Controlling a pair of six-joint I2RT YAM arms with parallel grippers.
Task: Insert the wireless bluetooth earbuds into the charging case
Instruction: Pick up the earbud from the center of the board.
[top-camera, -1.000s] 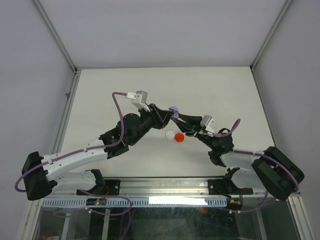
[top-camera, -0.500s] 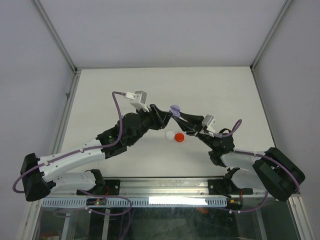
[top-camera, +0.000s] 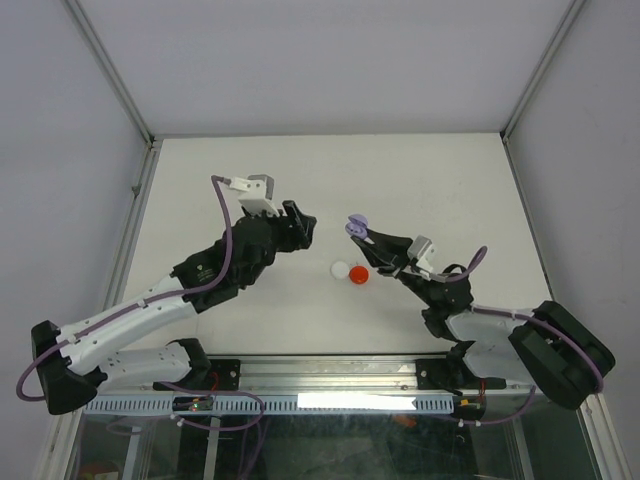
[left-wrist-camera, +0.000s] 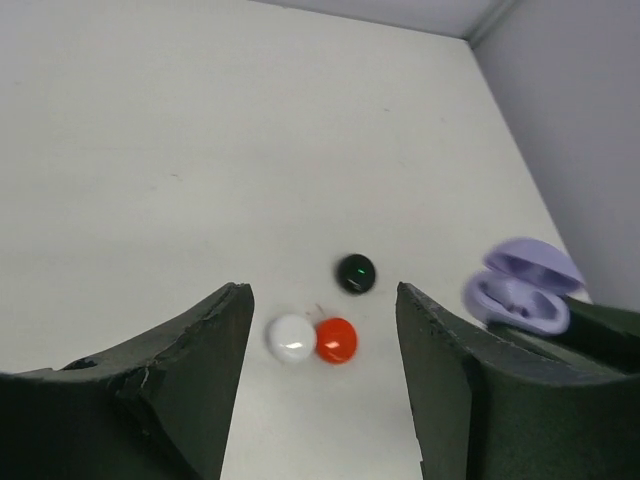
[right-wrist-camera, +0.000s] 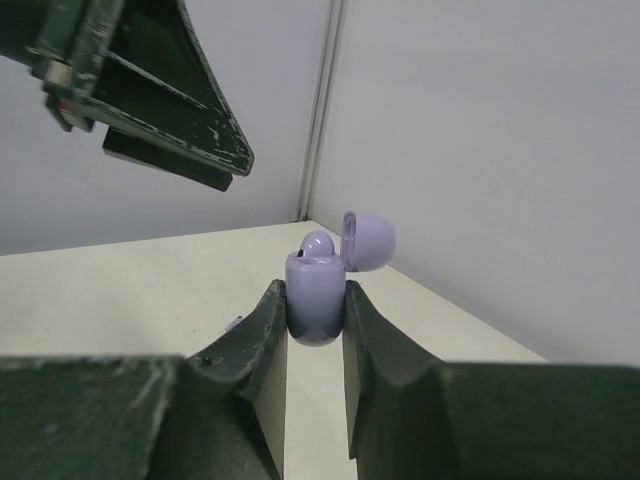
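Observation:
My right gripper (right-wrist-camera: 315, 300) is shut on a lilac charging case (right-wrist-camera: 316, 295), held above the table with its lid (right-wrist-camera: 368, 240) flipped open. One lilac earbud (right-wrist-camera: 318, 243) sits in the case, its rounded top standing proud of the rim. In the top view the case (top-camera: 354, 226) is at the tip of the right gripper (top-camera: 362, 233), and my left gripper (top-camera: 300, 222) hangs apart to its left. The left gripper (left-wrist-camera: 320, 295) is open with nothing between its fingers. The case (left-wrist-camera: 520, 290) shows blurred at the right of the left wrist view.
A round white case (left-wrist-camera: 291, 337) and a round red case (left-wrist-camera: 336, 340) lie touching on the table, with a round black case (left-wrist-camera: 355, 273) just beyond them. The white (top-camera: 340, 269) and red (top-camera: 359, 275) ones lie between the arms. A small lilac bit (right-wrist-camera: 232, 322) lies on the table.
The left gripper has opened and drawn back to the left, away from the lilac case. The right gripper keeps its hold on the case, which has shifted slightly to the right.

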